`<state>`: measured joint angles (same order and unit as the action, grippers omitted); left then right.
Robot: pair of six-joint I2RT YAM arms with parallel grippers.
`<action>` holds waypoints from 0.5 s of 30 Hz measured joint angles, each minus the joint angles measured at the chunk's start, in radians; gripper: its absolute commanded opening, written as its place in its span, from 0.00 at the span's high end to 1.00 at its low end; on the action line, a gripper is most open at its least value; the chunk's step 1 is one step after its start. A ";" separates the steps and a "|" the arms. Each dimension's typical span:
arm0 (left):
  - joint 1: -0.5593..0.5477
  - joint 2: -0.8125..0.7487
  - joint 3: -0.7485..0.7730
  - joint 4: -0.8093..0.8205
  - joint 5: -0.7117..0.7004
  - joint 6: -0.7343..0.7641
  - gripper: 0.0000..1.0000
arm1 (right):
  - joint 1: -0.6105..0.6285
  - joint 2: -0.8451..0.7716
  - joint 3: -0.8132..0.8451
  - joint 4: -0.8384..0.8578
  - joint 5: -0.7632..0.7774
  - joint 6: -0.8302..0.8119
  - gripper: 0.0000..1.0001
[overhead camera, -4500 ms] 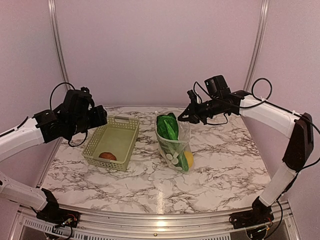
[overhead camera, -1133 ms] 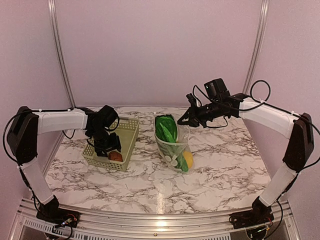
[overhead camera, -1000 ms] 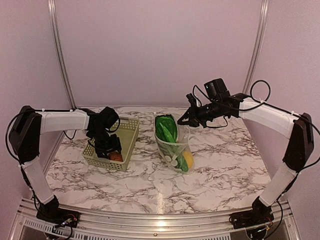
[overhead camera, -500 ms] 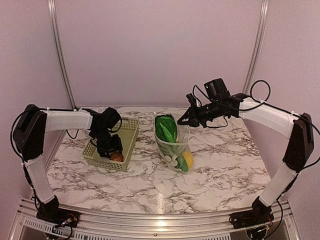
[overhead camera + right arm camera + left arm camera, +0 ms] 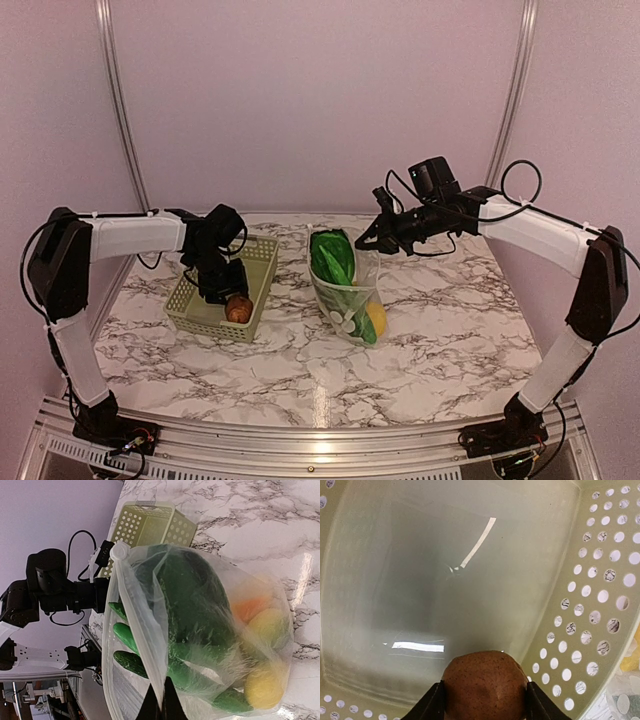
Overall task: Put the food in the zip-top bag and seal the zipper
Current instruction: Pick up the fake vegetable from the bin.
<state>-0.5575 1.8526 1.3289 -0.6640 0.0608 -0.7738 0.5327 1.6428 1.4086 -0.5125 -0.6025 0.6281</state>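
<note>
Left wrist view first: the left gripper (image 5: 485, 704) is clamped on the reddish-brown fruit (image 5: 485, 684), one finger on each flank, low at 6 o'clock in the picture. The pale green basket (image 5: 580, 605) fills everything behind it. The grip looks centred, and that is what a round, smooth thing needs. Any squeeze off the middle and it could squirt out.

From the top camera, the fruit sits at the basket's 5 o'clock corner, close to the wall. The zip-top bag (image 5: 345, 285) stands on the marble table (image 5: 440, 330) at 3 o'clock from the basket, just beside it. The right gripper (image 5: 362, 237) has its fingers pinched together on the bag's rim at about 1 o'clock, holding the mouth up.

The right wrist camera shows the zipper (image 5: 141, 622) edge drawn taut and the mouth gaping toward the basket. Bok choy (image 5: 195, 595), long green pieces (image 5: 130, 637), an orange piece (image 5: 250, 605) and the lemon (image 5: 260, 690) are already inside.

My read: lift straight up until the fruit clears the basket wall, then carry it toward 3 o'clock. Come in high over the open mouth, not through the film. Let go low, onto the greens, so it cannot bounce out. The right arm should hold that rim steady throughout.
</note>
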 measured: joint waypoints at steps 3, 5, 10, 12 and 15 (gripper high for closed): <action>0.000 0.000 0.023 -0.005 -0.021 0.020 0.43 | 0.000 -0.002 0.000 0.000 0.000 0.000 1.00; 0.000 0.000 0.024 -0.011 -0.027 0.033 0.43 | 0.000 -0.003 -0.001 0.000 0.000 0.000 1.00; 0.000 0.000 0.024 -0.023 -0.060 0.061 0.44 | 0.000 -0.010 -0.009 0.000 0.001 0.000 1.00; 0.000 0.000 0.028 -0.026 -0.070 0.066 0.45 | 0.000 -0.014 -0.013 -0.002 0.001 0.000 1.00; 0.000 -0.007 0.052 -0.037 -0.089 0.078 0.46 | 0.000 -0.021 -0.014 -0.004 0.002 0.000 1.00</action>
<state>-0.5575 1.8458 1.3811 -0.7013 -0.0284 -0.6960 0.5327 1.6222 1.3941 -0.5167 -0.6010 0.6281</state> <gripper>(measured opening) 0.550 0.003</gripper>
